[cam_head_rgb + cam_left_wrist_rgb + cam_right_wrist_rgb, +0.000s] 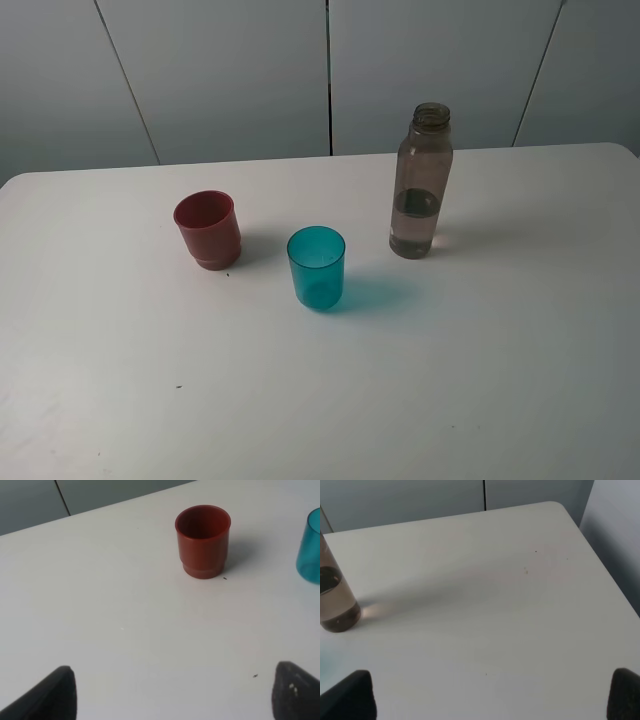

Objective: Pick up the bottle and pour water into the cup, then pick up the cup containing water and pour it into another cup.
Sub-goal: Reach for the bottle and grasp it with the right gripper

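The smoky grey-brown bottle [421,182] stands upright, uncapped, at the back right of the white table [320,400], with water in its lower part. The teal translucent cup [316,266] stands upright in the middle, left of the bottle. The brick-red cup [208,229] stands upright left of the teal cup. No arm shows in the exterior high view. The left gripper [172,695] is open, its dark fingertips [52,697] wide apart, short of the red cup [203,541] and the teal cup [310,547]. The right gripper [490,697] is open, with the bottle [335,597] off to one side.
Grey wall panels [330,70] stand behind the table's far edge. The table's rounded far right corner [555,505] and right edge show in the right wrist view. A few tiny dark specks [255,676] lie on the tabletop.
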